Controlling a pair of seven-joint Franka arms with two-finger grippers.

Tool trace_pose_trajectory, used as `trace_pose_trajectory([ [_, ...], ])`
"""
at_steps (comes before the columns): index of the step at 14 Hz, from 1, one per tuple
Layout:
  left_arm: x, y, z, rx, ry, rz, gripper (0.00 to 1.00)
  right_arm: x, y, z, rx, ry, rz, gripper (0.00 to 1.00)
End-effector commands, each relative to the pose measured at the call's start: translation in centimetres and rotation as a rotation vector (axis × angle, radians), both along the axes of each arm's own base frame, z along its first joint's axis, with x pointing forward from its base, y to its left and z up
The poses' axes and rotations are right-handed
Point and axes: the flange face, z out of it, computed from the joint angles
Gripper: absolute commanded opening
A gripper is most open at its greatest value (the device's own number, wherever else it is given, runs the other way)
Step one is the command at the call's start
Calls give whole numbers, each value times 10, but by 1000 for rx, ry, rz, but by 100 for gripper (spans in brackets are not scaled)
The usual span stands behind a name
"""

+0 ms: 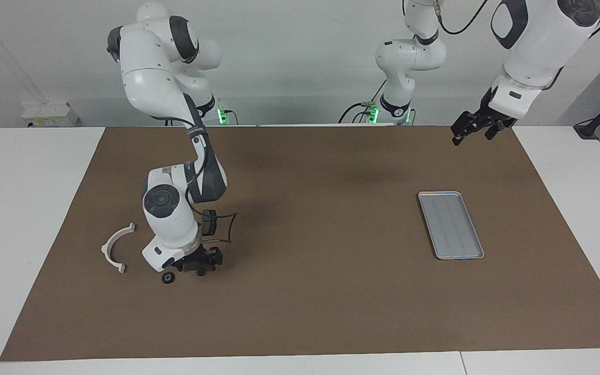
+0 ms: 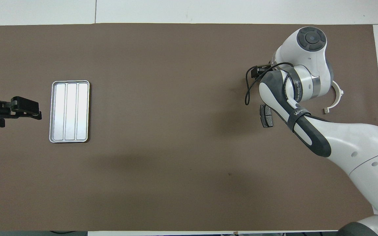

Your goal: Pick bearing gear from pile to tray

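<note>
The pile lies at the right arm's end of the table: a white curved arc [image 1: 117, 247], a tiny black round part [image 1: 168, 277] and a dark grey brake-pad piece [image 2: 266, 115]. My right gripper [image 1: 201, 266] is down at the mat beside the black round part, with another small dark part right under its tips. In the overhead view its own wrist hides it, and the arc [image 2: 337, 97] shows only partly. The silver tray [image 1: 451, 224] lies empty toward the left arm's end and shows in the overhead view too [image 2: 69, 111]. My left gripper [image 1: 474, 133] [image 2: 25, 109] waits open, raised beside the tray.
A brown mat [image 1: 331, 312] covers most of the white table. A black cable and a small box [image 1: 210, 223] hang on the right wrist. White table strips border the mat at both ends.
</note>
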Motion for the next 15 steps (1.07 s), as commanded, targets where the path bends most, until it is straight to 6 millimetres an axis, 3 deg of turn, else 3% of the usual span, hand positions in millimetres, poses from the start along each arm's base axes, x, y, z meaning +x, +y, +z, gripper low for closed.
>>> trace_pose_trajectory([
  [1, -6, 1, 5, -1, 2, -7, 100, 4, 3, -5, -12, 14, -21, 97],
  [7, -6, 1, 5, -1, 2, -7, 100, 4, 5, -8, -6, 15, -61, 84],
  [13, -6, 1, 5, -1, 2, -7, 100, 5, 5, -10, -4, 0, -85, 60],
  [15, -6, 1, 5, -1, 2, -7, 100, 6, 5, -9, -2, -8, -98, 58],
])
